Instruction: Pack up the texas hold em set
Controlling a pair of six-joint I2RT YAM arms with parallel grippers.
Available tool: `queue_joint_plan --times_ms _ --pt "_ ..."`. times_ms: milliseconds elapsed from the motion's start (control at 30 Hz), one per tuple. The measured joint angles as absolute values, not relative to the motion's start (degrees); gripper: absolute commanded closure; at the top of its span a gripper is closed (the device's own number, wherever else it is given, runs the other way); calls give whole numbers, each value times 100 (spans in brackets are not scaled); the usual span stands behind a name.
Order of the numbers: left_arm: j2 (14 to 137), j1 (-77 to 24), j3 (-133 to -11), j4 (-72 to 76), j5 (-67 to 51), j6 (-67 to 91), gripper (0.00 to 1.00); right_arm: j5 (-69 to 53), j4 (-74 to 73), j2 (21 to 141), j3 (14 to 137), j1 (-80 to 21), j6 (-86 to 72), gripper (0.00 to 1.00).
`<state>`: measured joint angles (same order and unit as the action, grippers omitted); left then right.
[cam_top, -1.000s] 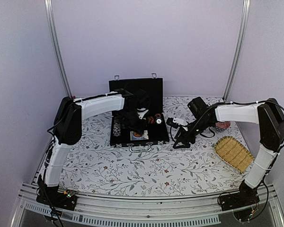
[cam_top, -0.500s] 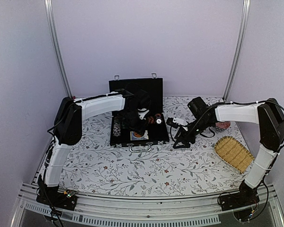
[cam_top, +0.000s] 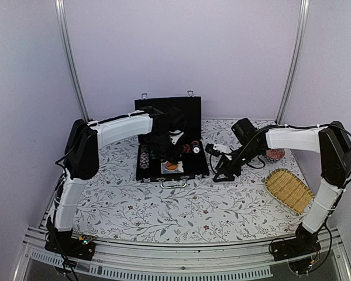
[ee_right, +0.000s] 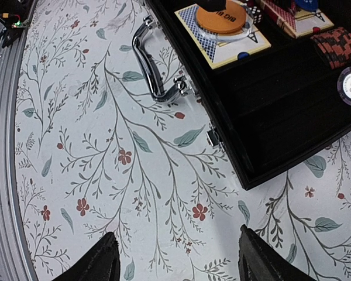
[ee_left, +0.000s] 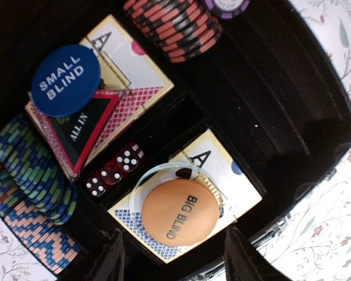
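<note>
My left gripper [ee_left: 173, 246] hangs over the open case [ee_left: 281, 117], fingers apart and empty; the orange disc [ee_left: 180, 212] lies on cards [ee_left: 237, 178] just ahead, between them; my right gripper [ee_right: 176, 237], fingers also apart, hangs over tablecloth [ee_right: 105, 175], the case to its left.

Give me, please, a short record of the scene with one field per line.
Case: open, lid upright
Orange disc: lies on a card deck in the case
Dice: in the case, beside that deck
Left gripper: open, over the orange disc
Right gripper: open, empty, over the table beside the case
Basket: right of the case, apart
</note>
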<state>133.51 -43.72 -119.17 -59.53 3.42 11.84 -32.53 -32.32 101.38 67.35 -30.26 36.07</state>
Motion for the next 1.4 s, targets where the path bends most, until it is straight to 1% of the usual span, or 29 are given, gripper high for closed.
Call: queue_joint_plan --times_ms 167,300,333,367,433,500,600,700,900,1033,1133,1267,1400 --pt "12562 -4388 -11620 -5819 502 1044 40 -3291 -3415 10138 7293 -3000 3463 30" --pt "11295 -4324 -10840 -5297 725 910 39 -3216 -3474 10154 8023 -2899 3201 31" --pt "10943 -4292 -10619 -5124 762 891 37 -3162 -3472 10186 8261 -2836 3087 31" --pt "10610 -4228 -10416 -4943 792 875 33 -3111 -3470 10248 8532 -2759 2985 31" --pt "10044 -3999 -10049 -4552 805 854 20 -3035 -3465 10451 9105 -2576 2722 31" --pt "9657 -3673 -9710 -4156 749 867 14 -3044 -3465 10718 9653 -2379 2467 31" --pt "9330 -3000 -9207 -3553 508 1063 16 -3142 -3420 11205 10453 -2051 2025 31" --pt "9306 -2346 -8731 -2897 19 1326 17 -3218 -3315 11657 11015 -1839 1612 30" --pt "9496 -1457 -8145 -1693 -1236 1984 17 -3472 -2902 12154 11369 -1809 1098 25" --pt "9616 -1168 -7874 -655 -2008 2539 17 -3824 -2357 12304 11456 -1837 753 21" --pt "9684 -982 -7546 246 -2521 3083 19 -3999 -1931 12529 11723 -1837 480 19" --pt "10088 -801 -7553 1114 -2995 3752 20 -4189 -1459 12934 12138 -1828 95 18" --pt "10534 -764 -7717 1531 -3284 4180 19 -4344 -1076 13349 12392 -1811 -309 14"
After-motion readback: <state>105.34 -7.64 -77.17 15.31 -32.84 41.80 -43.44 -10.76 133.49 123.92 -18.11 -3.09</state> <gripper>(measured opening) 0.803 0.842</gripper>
